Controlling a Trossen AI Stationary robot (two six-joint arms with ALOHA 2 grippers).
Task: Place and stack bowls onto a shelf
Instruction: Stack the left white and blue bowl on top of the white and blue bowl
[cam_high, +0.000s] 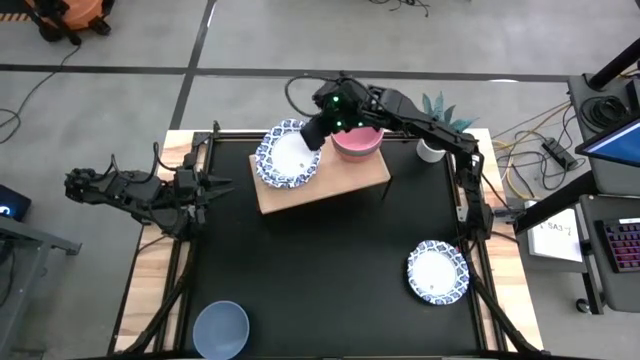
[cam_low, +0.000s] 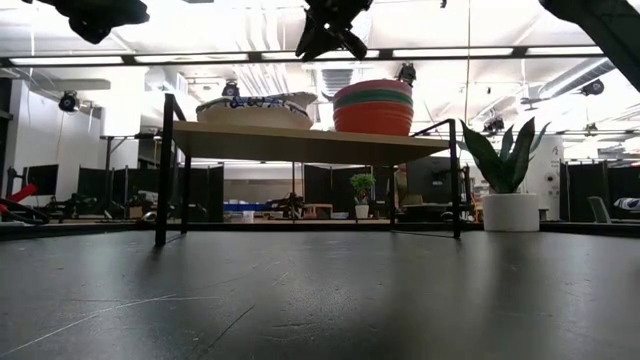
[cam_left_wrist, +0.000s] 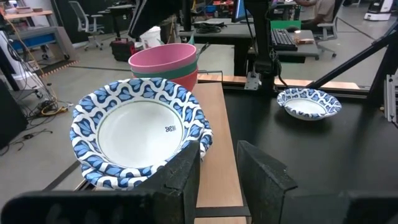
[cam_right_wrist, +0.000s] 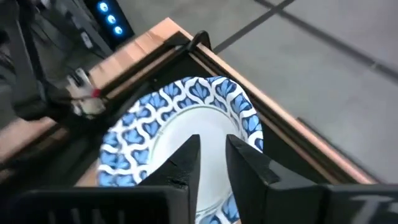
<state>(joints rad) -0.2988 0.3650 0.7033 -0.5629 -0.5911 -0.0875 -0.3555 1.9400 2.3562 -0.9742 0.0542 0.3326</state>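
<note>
Up near the top centre of the high view, the right gripper (cam_high: 318, 128) hovers over the stack of blue-patterned bowls (cam_high: 288, 155) on the left end of the shelf (cam_high: 345, 182); its fingers (cam_right_wrist: 186, 163) stand slightly parted and hold nothing. Just right of that stack on the shelf sit the pink bowl (cam_high: 357, 143), green bowl (cam_low: 372, 98) and red bowl (cam_low: 372, 118), nested. Another patterned bowl (cam_high: 438, 272) lies on the black counter (cam_high: 330, 280) at lower right, and the blue-grey bowl (cam_high: 221, 329) at lower left. At the left edge the left gripper (cam_high: 212, 182) waits, empty, with its fingers (cam_left_wrist: 183, 180) apart. A potted plant (cam_high: 436, 128) stands at the shelf's right.
</note>
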